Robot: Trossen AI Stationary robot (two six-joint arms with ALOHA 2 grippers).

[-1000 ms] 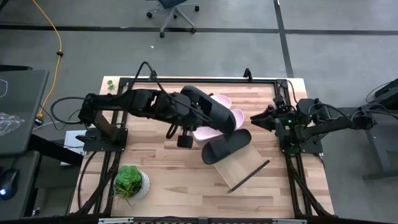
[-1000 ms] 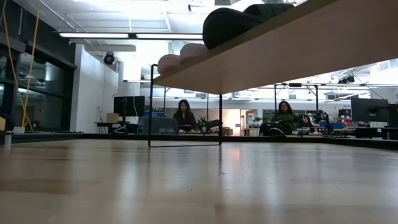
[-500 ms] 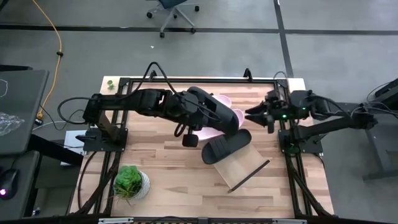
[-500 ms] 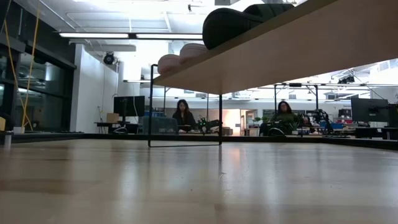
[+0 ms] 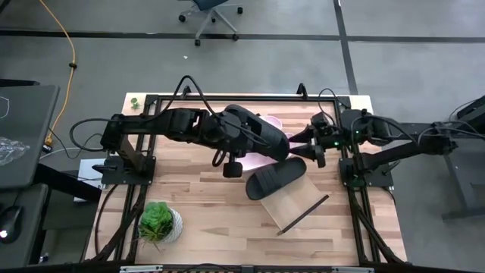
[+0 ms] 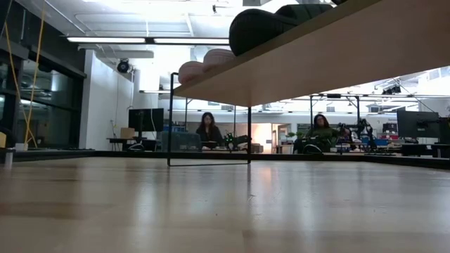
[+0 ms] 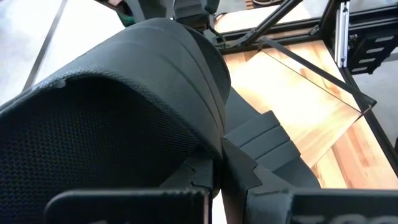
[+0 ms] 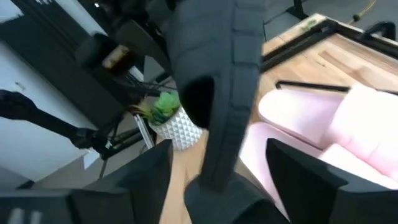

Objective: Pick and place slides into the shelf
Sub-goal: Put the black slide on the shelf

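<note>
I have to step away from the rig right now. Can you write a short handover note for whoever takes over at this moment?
Left gripper: shut on a black slide, held above the pink slides.
Right gripper: open, reaching in toward that held black slide, not gripping anything.
On the shelf: the two pink slides and the other black slide.
Done: three slides on the shelf.
Left: set the held black slide on the shelf, perhaps through a handover to the right gripper.
A potted plant stands at the table's near left.
</note>
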